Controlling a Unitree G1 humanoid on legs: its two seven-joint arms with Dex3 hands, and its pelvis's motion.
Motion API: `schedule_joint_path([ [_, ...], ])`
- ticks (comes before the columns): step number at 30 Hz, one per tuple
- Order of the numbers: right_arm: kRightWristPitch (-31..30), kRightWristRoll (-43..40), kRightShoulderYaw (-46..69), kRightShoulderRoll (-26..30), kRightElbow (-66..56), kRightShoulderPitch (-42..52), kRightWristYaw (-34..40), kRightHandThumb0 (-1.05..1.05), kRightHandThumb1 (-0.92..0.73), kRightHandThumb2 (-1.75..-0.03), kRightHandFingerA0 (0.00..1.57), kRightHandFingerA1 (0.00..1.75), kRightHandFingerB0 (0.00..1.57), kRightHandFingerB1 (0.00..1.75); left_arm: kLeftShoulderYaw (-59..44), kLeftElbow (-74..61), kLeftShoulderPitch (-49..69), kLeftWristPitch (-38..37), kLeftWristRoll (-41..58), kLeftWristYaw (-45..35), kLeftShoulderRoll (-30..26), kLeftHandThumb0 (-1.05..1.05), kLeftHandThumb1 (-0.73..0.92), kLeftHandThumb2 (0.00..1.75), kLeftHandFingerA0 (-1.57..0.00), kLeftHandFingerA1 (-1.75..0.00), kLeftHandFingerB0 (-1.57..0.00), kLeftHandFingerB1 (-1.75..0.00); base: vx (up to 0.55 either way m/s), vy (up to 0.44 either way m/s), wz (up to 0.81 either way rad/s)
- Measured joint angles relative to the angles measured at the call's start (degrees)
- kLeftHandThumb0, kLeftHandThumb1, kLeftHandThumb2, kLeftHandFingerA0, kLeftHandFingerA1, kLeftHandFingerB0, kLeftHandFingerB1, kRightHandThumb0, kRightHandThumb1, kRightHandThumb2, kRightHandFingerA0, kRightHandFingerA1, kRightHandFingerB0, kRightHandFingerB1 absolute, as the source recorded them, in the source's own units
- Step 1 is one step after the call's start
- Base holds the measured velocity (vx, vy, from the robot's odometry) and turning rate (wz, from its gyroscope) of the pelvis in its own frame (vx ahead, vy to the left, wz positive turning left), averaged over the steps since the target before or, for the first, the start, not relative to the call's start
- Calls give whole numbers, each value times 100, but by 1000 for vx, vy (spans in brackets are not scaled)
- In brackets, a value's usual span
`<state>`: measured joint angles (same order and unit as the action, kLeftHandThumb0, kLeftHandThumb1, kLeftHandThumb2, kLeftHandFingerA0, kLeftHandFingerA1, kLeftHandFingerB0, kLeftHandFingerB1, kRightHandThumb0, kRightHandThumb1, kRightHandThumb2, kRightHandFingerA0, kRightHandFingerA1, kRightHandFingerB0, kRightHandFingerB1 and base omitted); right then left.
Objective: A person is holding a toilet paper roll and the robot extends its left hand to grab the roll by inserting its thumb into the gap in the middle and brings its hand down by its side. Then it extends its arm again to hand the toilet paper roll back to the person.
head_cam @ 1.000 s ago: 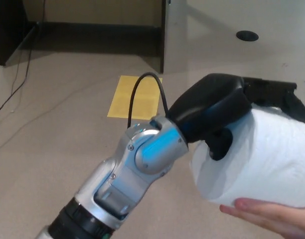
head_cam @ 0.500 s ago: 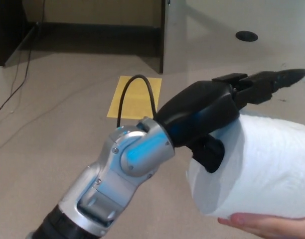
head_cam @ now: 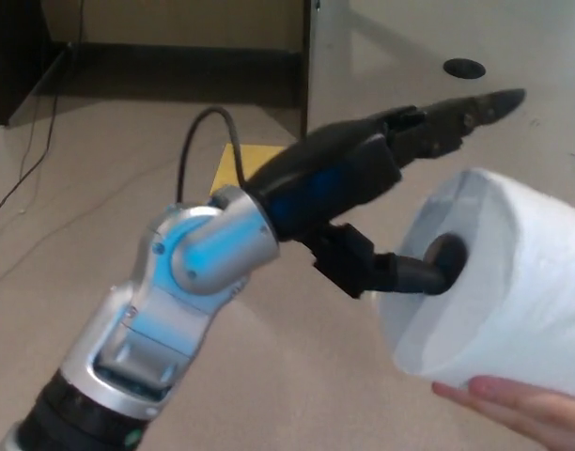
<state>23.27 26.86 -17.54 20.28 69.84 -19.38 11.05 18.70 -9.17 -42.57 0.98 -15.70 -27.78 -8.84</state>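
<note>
So the left hand (head_cam: 381,202) is spread wide open, fingers (head_cam: 457,113) stretched out straight above the toilet paper roll (head_cam: 504,282) and not touching it. Only the thumb (head_cam: 414,274) has its tip poked into the roll's centre hole. The roll sits at the right, resting on a person's hand (head_cam: 527,413) from underneath. Yellow paper (head_cam: 233,169) lies on the floor further back.
</note>
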Motion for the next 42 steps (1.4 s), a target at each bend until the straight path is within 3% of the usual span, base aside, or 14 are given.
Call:
schedule_joint_path([
  [12, -31, 9, -31, -1, 19, -82, -6, -44, -75, -63, 69, 55, 54, 44, -1175, 65, -71, -14, 874, -512, -862, -64, 39, 77, 0, 0, 0, -3, 0, 0, 0],
  [13, -31, 9, -36, 0, 27, -77, -6, -44, -75, -63, 67, 55, 53, 44, -1260, 42, -43, 0, 937, -544, -921, -58, 35, 75, 0, -11, 0, -9, 0, 0, 0],
  [19, -43, 9, -58, -7, 53, -74, -12, -42, -75, -63, 68, 55, 54, 45, -2121, 7, 586, 77, 1491, -734, -1318, -54, 34, 74, -1, -20, 0, -10, 0, 0, 0],
  [20, -43, 8, -58, -7, 58, -72, -12, -42, -74, -62, 68, 54, 54, 45, -2306, 21, 813, 79, 1602, -754, -1358, -57, 39, 52, -1, -27, 0, -8, 0, 0, 0],
  [21, -44, 7, -57, -7, 61, -72, -13, -42, -74, -62, 69, 55, 55, 45, -2447, 20, 994, 92, 1694, -769, -1369, -51, 33, 73, 0, -25, 0, -12, 0, 0, 0],
  [23, -43, 7, -57, -7, 62, -72, -14, -43, -74, -62, 68, 54, 55, 45, -2690, 20, 1372, 100, 1837, -775, -1369, -47, 33, 69, -5, -39, -5, -15, 0, 0, 0],
  [24, -43, 6, -56, -7, 65, -72, -14, -43, -74, -62, 67, 54, 56, 45, -2819, 34, 1653, 94, 1892, -765, -1357, -41, 41, 54, -11, -32, -4, -21, 0, 0, 0],
  [25, -43, 7, -57, -7, 65, -73, -14, -43, -74, -62, 67, 55, 56, 45, -2904, 52, 1846, 77, 1916, -748, -1335, -22, 28, 82, -1, -49, 0, -48, 0, 0, 0],
  [27, -42, 8, -61, -7, 66, -72, -13, -44, -75, -63, 67, 56, 55, 45, -3072, 103, 2342, 23, 1931, -670, -1233, -18, 31, 83, -2, -49, 0, -47, 0, 0, 0],
  [28, -43, 8, -61, -7, 68, -72, -13, -43, -75, -62, 69, 57, 55, 45, -3157, 156, 2650, -14, 1925, -580, -1110, -25, 40, 55, -16, -36, -13, -29, 0, 0, 0],
  [29, -42, 8, -61, -8, 69, -73, -13, -44, -75, -63, 69, 55, 54, 44, -3192, 201, 2812, -40, 1920, -528, -1047, -8, 37, 86, -9, -52, -6, -49, 0, 0, 0],
  [39, -42, 17, -123, -16, 71, -57, -10, -43, -74, -63, 68, 52, 55, 44, -3344, 2515, 4413, -848, 1553, 408, -768, -12, 34, 86, -14, -53, -12, -51, 0, 0, 0],
  [40, -42, 17, -128, -18, 71, -57, -10, -43, -74, -62, 67, 51, 55, 44, -3322, 2766, 4524, -914, 1479, 524, -787, -25, 44, 57, -27, -38, -26, -32, 0, 0, 0],
  [42, -42, 18, -138, -20, 70, -58, -10, -43, -74, -62, 66, 51, 55, 44, -3278, 3122, 4651, -999, 1379, 694, -837, -26, 44, 57, -28, -38, -26, -33, 0, 0, 0],
])
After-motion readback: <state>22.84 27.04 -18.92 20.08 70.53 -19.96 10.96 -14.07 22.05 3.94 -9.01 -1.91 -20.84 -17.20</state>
